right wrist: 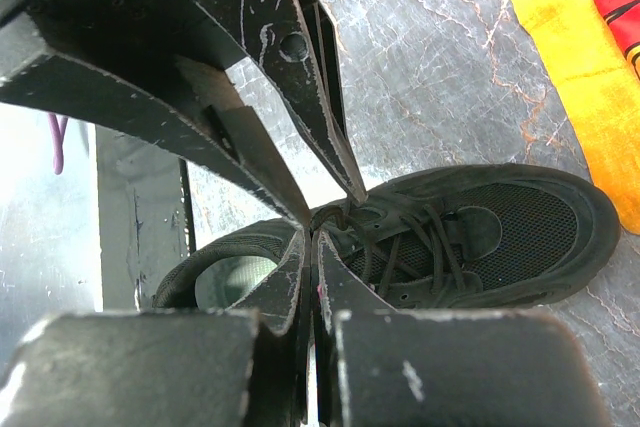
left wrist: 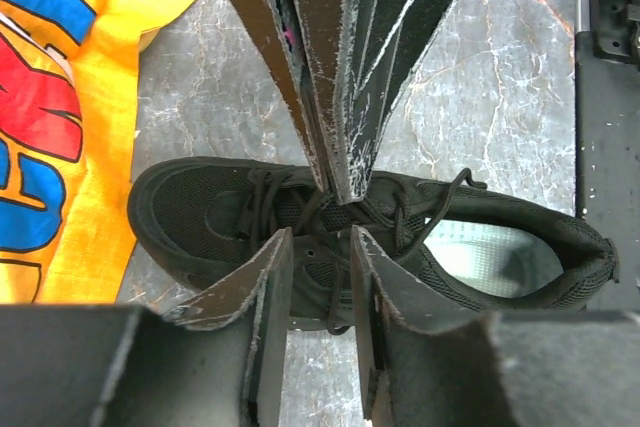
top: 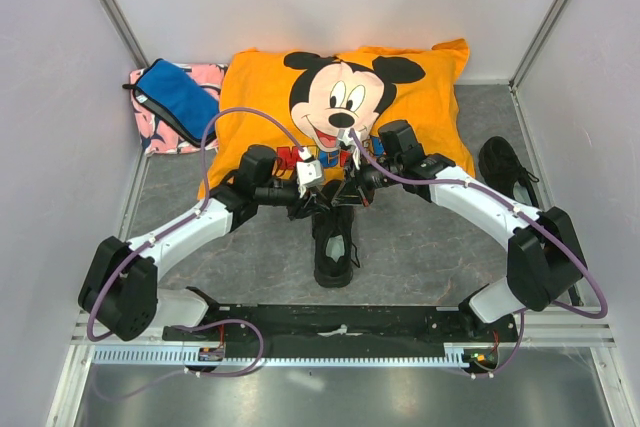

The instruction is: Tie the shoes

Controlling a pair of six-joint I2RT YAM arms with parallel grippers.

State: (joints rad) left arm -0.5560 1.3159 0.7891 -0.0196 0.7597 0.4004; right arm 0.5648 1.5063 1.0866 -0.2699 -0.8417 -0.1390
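Observation:
One black shoe (top: 333, 247) lies on the grey table between the arms, toe toward the pillow. The other shoe (top: 505, 169) lies at the right, by the right arm. Both grippers meet over the laces of the middle shoe (left wrist: 200, 212). My right gripper (right wrist: 312, 232) is shut, pinching a black lace (right wrist: 330, 211) at its tips just above the tongue. My left gripper (left wrist: 321, 237) faces it with its jaws apart. A lace loop (left wrist: 335, 307) runs between them, against the fingertips. The shoe's greyish insole (left wrist: 480, 247) shows at the heel.
A large orange Mickey Mouse pillow (top: 260, 87) lies just behind the middle shoe. A blue pouch (top: 178, 99) rests on a pink cloth (top: 150, 132) at the back left. White walls close in the table on three sides. The black base rail (top: 330, 325) runs along the near edge.

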